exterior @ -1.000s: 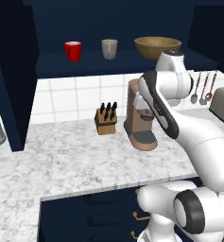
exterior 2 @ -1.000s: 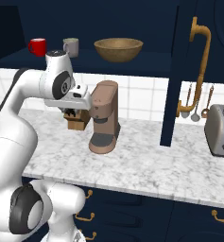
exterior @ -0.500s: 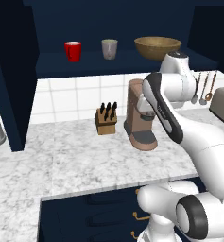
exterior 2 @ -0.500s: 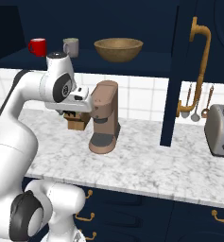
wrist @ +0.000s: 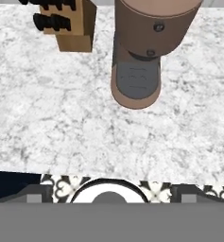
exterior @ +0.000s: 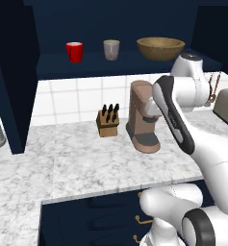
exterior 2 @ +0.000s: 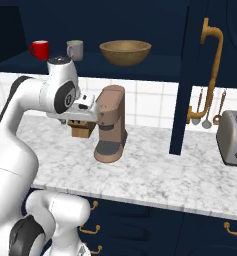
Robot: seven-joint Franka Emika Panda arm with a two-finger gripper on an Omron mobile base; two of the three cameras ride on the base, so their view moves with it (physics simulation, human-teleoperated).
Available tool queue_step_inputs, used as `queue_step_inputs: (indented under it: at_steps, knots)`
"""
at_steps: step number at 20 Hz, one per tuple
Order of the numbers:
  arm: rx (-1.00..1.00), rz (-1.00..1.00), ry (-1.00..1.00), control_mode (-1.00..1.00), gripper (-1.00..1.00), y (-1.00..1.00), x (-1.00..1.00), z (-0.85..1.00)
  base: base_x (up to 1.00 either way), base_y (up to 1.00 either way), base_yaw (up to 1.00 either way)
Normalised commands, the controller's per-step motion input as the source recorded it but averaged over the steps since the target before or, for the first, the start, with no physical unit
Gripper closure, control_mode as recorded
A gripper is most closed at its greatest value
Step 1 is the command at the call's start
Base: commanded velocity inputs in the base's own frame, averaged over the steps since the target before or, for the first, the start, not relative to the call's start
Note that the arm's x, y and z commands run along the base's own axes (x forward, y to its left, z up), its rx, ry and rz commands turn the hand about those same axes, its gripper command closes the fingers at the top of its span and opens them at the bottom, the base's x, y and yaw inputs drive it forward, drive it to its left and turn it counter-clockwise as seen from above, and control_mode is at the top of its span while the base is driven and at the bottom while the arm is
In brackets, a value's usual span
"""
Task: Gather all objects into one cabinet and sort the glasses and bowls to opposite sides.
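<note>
Left base view
- Cabinet (exterior: 110,65): open, with its shelf directly above the coffee machine (exterior: 143,117).
- Red cup (exterior: 74,51): upright on the shelf, above and well left of the machine.
- Grey-beige cup (exterior: 111,49): upright, above and a little left of the machine, apart from the red cup.
- Bowl (exterior: 160,48): upright, above and slightly right of the machine, well apart from both cups.
- Knife block (exterior: 108,122): on the counter (exterior: 86,158), just left of the machine.

Right base view
- Gripper (exterior 2: 87,105): level with the machine's (exterior 2: 111,122) head, just to its left and below the shelf (exterior 2: 90,65).
- Jaws: I cannot tell how far open they are, and no load is visible.
- Shelf order: red cup (exterior 2: 40,49), grey-beige cup (exterior 2: 75,50), bowl (exterior 2: 125,52). The cups are to the machine's left and the bowl is over it.
- Door (exterior 2: 190,75): swung out to the right of the machine.

Hand view
- Aim: down onto the machine (wrist: 146,47), with the knife block (wrist: 66,23) beside it and marble (wrist: 61,118) below.

Relation for the coming move
- Direction: every shelved piece lies above the hand, so I judge it must rise and tilt up first.

Change from earlier
- Arm: its upper joint has shifted sideways.
- Cups, bowl and machine: unmoved.
</note>
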Motion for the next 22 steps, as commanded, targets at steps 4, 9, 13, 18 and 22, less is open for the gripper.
queue_step_inputs:
  at_steps: [4, 9, 13, 18, 22]
  knots:
    - [0.08, 0.03, -0.21, -1.0, -1.0, 0.0, -0.65, 0.0, 0.0, 0.0, 0.0]
    - [0.01, 0.08, -0.17, -1.0, -1.0, -0.04, -0.89, -0.01, 0.0, 0.0, 0.0]
    - [-0.13, 0.03, 0.0, -1.0, -1.0, -0.03, -0.83, 0.21, 0.0, 0.0, 0.0]
    - [-0.03, 0.0, 0.0, -1.0, -1.0, 0.0, -0.22, 0.02, 0.0, 0.0, 0.0]
    - [0.0, 0.0, 0.0, -1.0, -1.0, 0.0, 0.0, 0.0, 0.0, 0.0, 0.0]
